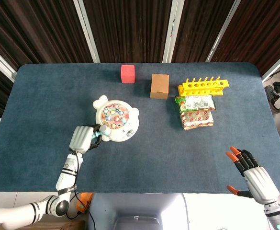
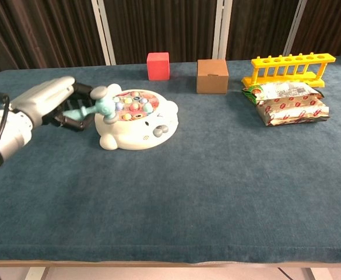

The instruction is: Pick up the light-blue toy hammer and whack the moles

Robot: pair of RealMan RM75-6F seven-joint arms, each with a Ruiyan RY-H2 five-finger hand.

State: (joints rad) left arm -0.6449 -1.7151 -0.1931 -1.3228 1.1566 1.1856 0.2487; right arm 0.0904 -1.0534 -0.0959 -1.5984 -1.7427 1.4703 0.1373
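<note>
L hand [image 2: 51, 104] is gripping the hammer [image 2: 97, 105] at mole toy's [image 2: 136, 119] 8 o'clock, moving it away from the toy; R hand [image 1: 251, 173] is idling w/ fingers spread.

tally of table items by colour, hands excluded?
Red: 1, cube
Brown: 1, cardboard box
Yellow: 1, rack
Light-blue: 1, toy hammer
White: 1, mole game
Printed packets: 2, upper packet, lower packet
Total: 7

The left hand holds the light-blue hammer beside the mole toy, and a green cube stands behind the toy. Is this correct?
Not quite: the cube is red, not green, as the chest view shows. The left hand does hold the light-blue hammer beside the mole toy.
</note>
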